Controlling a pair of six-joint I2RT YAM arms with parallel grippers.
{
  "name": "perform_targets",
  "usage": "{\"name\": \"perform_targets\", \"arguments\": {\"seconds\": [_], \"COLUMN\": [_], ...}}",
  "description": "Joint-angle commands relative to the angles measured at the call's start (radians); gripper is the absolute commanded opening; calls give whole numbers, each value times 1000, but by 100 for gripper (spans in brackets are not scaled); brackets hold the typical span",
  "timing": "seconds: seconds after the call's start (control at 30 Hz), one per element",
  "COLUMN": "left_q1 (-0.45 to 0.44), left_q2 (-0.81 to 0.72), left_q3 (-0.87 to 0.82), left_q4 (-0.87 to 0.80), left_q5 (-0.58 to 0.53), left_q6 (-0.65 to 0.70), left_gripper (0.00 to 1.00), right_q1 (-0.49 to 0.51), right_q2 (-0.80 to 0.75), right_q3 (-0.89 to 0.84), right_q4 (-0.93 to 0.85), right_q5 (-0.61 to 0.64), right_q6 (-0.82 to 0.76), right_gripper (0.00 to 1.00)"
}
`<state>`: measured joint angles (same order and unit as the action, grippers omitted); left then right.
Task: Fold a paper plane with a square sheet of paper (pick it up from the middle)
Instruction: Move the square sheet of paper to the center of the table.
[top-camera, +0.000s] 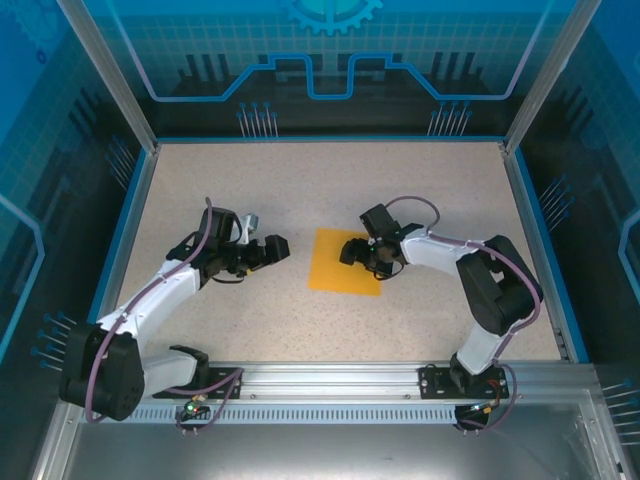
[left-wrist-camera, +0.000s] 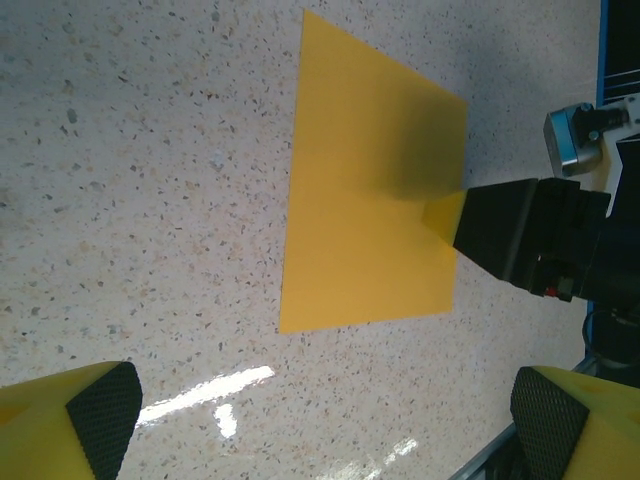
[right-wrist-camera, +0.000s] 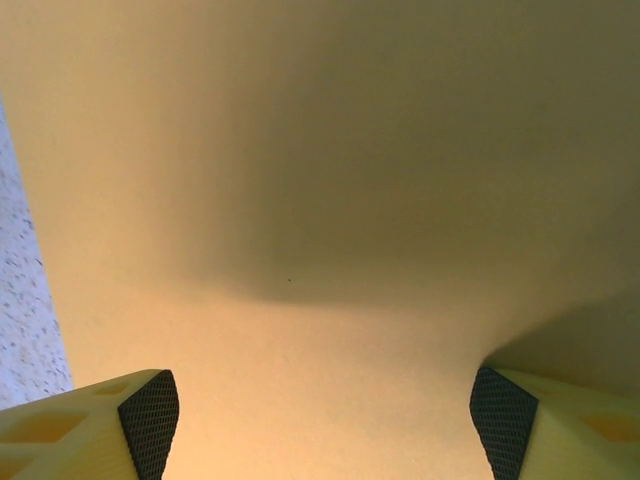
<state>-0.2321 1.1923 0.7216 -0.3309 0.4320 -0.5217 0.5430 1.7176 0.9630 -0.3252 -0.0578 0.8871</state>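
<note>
Right under the right wrist cam is the square sheet of paper (right-wrist-camera: 320, 150), plain orange-yellow, with a soft dark shadow across it. It's lying flat and unfolded on the table (top-camera: 200, 190), roughly mid-table and a touch toward the right arm's side.

Right gripper (top-camera: 352, 252) sits low over the sheet's right part with its jaws spread apart, nothing pinched between the black textured pads (right-wrist-camera: 150, 420). Can't say if a fingertip is actually touching the paper or just above it.

Left gripper (top-camera: 278, 248) is near the sheet's left edge, clear of it, pointing at it with jaws spread wide and nothing in them.

Tabletop is a pale speckled stone-look surface, slightly glossy: there's a bright glare streak (left-wrist-camera: 205, 390) on it in the left wrist view. A blue trim (top-camera: 330, 139) runs round the edge, both arms are bolted to an aluminium rail (top-camera: 330, 378) at the near side, and the whole thing is boxed in by blue panels (top-camera: 320, 60) printed with circuit lines and a gear.
</note>
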Motion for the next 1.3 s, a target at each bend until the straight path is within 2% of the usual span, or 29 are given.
{"name": "perform_targets", "arguments": {"seconds": [0.0,0.27,0.37,0.53,0.7,0.8,0.93,1.1,1.27], "left_q1": [-7,-6,-5,0,8,10,11,10,11], "left_q2": [-40,-121,-161,-224,-217,-221,-232,-229,-226], "left_q3": [-5,-45,-71,-102,-76,-80,-87,-90,-91], "left_q4": [-1,18,46,46,-17,-23,-37,-32,-16], "left_q5": [-22,-143,-186,-251,-228,-207,-218,-216,-197], "left_q6": [18,-39,-47,-38,-4,3,19,18,15], "left_gripper": [98,99,99,99,99,99,99,99,98], "right_q1": [12,26,42,134,195,210,219,220,218], "right_q2": [-53,-113,-80,-1,136,177,160,93,42], "right_q3": [12,87,117,188,278,268,192,95,111], "right_q4": [-142,-207,-184,-116,-120,-127,-115,-148,-240], "right_q5": [61,73,6,-57,-66,-57,-61,-80,-58], "right_q6": [-17,-151,-192,-188,-171,-161,-166,-247,-348], "right_gripper": [83,87,83,78,76,74,73,73,73]}}
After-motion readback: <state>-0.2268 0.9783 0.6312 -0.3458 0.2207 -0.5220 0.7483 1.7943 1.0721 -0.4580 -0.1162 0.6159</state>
